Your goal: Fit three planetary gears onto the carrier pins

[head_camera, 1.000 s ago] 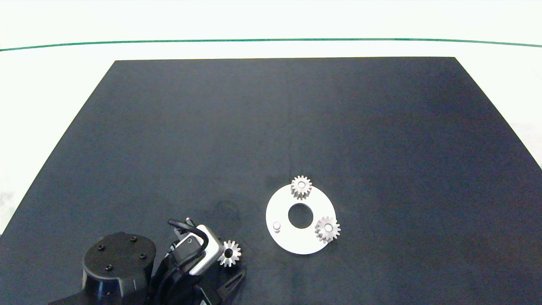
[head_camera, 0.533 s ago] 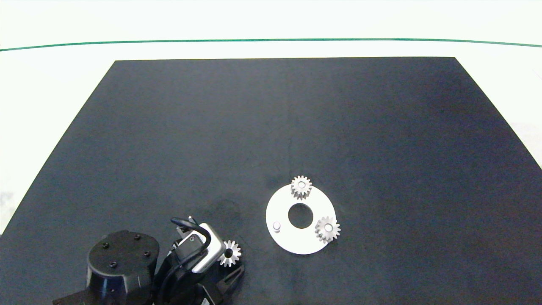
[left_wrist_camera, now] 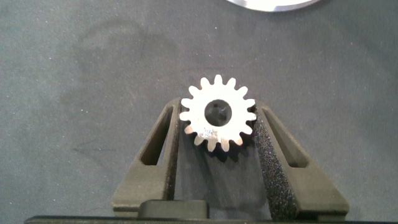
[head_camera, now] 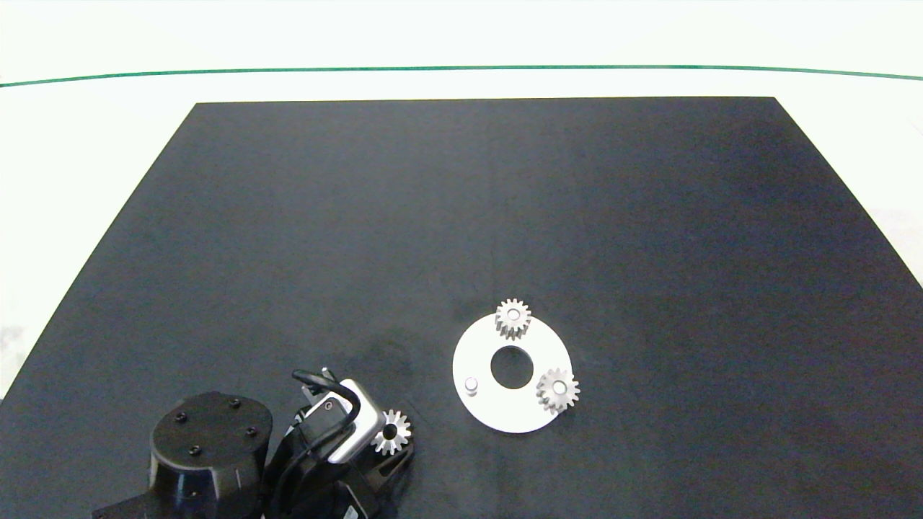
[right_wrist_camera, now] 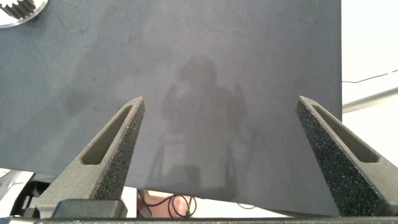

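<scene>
From the head view you see three gears in all. Two sit on pins of the white disc (head_camera: pixel 512 411): one gear (head_camera: pixel 513 318) at its far edge, another gear (head_camera: pixel 557 390) at its right edge. The third pin (head_camera: pixel 471 386), on the disc's left side, stands bare, so you can count only one pin directly; the other two show just as pale tops in the gear bores. The third gear (head_camera: pixel 391 432) lies flat on the dark tabletop (head_camera: pixel 461 216), left of the disc and apart from it. The left tool (head_camera: pixel 393 450) is at that gear, but the arm and its camera housing cover most of the fingers, and the arm is cut off by the lower edge. The right arm is out of this view.

In the left wrist view the left tool (left_wrist_camera: pixel 217 134) has its fingers (left_wrist_camera: pixel 163 146) closed in on the loose gear (left_wrist_camera: pixel 218 114), touching its teeth on both sides. A sliver of the disc (left_wrist_camera: pixel 270 4) is cut off at the edge.

In the right wrist view the right tool (right_wrist_camera: pixel 221 146) hangs spread wide over bare tabletop (right_wrist_camera: pixel 205 74); only a few teeth of one gear (right_wrist_camera: pixel 18 9) peek in at a corner.
</scene>
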`<move>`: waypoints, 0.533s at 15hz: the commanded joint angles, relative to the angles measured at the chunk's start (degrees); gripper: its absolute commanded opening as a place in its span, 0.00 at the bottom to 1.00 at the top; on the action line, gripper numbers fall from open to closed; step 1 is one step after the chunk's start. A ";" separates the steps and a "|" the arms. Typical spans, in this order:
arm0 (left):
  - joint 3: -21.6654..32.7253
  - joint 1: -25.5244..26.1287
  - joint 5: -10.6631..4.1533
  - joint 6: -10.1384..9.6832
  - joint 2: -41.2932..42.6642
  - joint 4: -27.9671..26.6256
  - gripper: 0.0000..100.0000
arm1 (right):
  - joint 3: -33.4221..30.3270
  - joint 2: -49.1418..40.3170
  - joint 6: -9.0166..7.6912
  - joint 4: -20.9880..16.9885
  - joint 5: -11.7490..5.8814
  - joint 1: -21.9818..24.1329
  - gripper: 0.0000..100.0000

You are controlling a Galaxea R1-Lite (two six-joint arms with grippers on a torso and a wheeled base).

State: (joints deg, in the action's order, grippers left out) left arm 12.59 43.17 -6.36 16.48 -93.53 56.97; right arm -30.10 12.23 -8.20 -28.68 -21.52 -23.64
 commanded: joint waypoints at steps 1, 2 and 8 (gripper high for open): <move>-0.02 0.08 -0.05 0.13 0.10 0.34 0.34 | -0.14 0.08 -0.06 -0.14 -0.10 -0.01 1.00; -0.29 -0.01 -0.05 0.13 0.10 0.34 0.33 | -0.14 0.08 -0.15 -0.14 -0.10 -0.01 1.00; -0.46 -0.01 -0.05 0.13 0.01 0.34 0.21 | -0.22 0.08 -0.32 -0.14 -0.10 -0.01 1.00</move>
State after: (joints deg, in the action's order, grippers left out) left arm 12.26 43.15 -6.34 16.51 -93.53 57.00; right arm -30.28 12.18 -8.46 -28.66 -21.49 -23.61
